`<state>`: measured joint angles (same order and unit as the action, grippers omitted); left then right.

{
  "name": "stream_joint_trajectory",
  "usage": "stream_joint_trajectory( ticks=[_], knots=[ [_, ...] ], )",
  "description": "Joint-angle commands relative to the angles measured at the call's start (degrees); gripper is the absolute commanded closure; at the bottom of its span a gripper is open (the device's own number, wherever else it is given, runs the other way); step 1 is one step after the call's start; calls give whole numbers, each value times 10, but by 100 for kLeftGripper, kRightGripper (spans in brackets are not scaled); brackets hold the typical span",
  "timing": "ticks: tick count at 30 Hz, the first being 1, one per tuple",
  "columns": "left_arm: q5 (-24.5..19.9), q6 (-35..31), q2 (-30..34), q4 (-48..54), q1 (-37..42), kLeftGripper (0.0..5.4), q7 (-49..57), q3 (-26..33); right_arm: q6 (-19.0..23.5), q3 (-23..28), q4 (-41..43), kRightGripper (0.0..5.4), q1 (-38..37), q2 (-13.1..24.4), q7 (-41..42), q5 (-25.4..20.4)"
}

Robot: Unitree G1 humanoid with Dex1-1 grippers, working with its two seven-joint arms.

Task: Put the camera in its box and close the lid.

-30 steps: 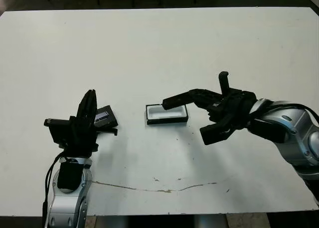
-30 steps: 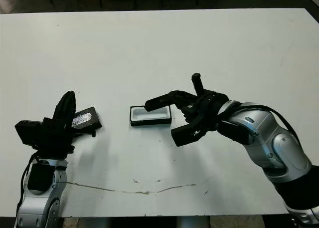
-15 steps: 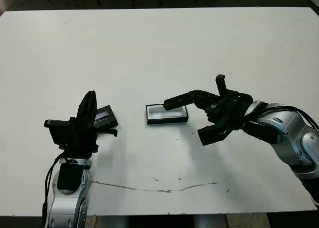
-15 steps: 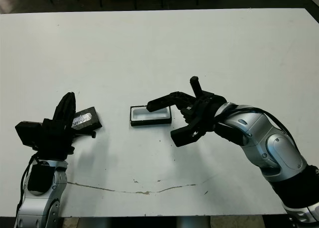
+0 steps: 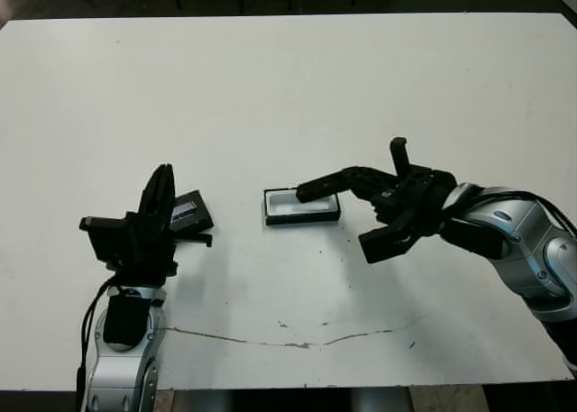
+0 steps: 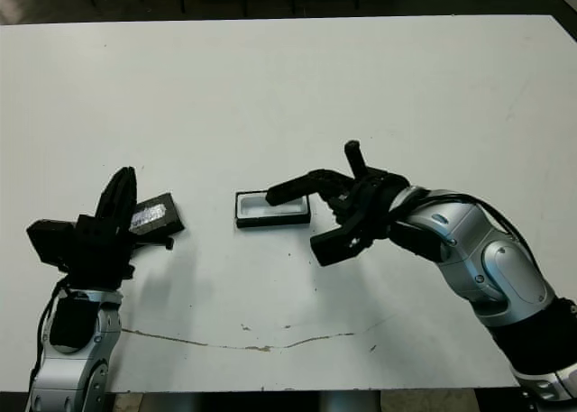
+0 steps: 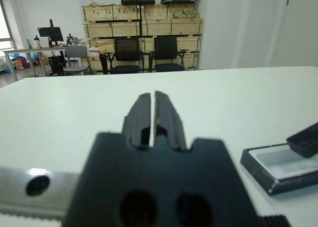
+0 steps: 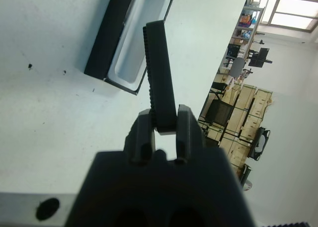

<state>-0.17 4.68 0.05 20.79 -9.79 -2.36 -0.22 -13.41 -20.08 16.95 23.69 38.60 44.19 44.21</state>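
Observation:
The box [image 5: 303, 207], a black-rimmed tray with white lining, lies open at the table's middle. My right gripper [image 5: 370, 183] is shut on the camera [image 5: 326, 182], a slim black bar whose far end hangs tilted just above the box's middle. The right wrist view shows the camera [image 8: 160, 73] edge-on between the fingers, with the box [image 8: 130, 36] beneath its tip. The lid [image 5: 191, 212], black with a grey-white label, lies flat to the left. My left gripper [image 5: 161, 194] points level forward beside the lid, shut and holding nothing.
A thin brown scratch [image 5: 288, 342] runs along the white table [image 5: 288, 87] near its front edge. Beyond the table's far edge, the left wrist view shows office chairs [image 7: 126, 55] and shelves of cardboard boxes [image 7: 144, 19].
My right gripper has dipped a little with the camera, bringing its tip slightly lower over the box. The left arm, the lid and the box have stayed put.

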Motion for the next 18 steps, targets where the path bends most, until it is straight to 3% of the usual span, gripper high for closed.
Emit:
stream_joint_trajectory(
  ticks=[1,7,18],
  knots=[
    [0,-6,2,-4,-11,540,1,-1,-3,-1,-4,539,-6,-1,-1,-10],
    [-2,-9,1,-3,-12,540,1,-1,-12,-15,-8,539,0,3,-3,17],
    [0,-7,-1,-3,-13,540,3,-3,-36,-15,-33,539,1,3,-1,-16]
  ],
)
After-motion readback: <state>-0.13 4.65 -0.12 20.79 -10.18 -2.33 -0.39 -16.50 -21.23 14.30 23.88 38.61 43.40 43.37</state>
